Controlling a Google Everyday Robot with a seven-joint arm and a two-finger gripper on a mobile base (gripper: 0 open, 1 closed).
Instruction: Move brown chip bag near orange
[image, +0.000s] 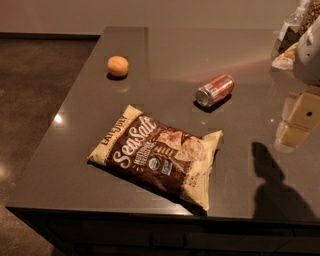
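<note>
1. Handling is looking easy on weight but awkward on grip. The brown chip bag (157, 156) is lying flat and slightly puffed on the dark counter (75, 165). It is probably weighing very little, yielding under pressure and sliding readily on the glossy top. The chips inside are likely risking breakage under a hard squeeze.
2. Grasp choice is pointing to the crimped tan seams at the two short ends, where the film is lying flat and doubled. The right-hand seam, the one facing the arm's side, is looking the most reachable. A pinch on the swollen middle is risking both slip and crushed contents.
3. The bag is sitting diagonally near the counter's front edge, script side up. It is well apart from the orange (118, 66), which is resting toward the far-left corner.
4. A red soda can (215, 90) is lying on its side beyond the bag and to its right, touching neither bag nor fruit.
5. The gripper (299, 119) is hanging at the right border of the view, above the counter and partly cut off. It is spread wide open.
6. The bag is lying well to the gripper's left and nearer the front edge, with bare counter between them and no contact. The grasp is not yet looking begun.
</note>
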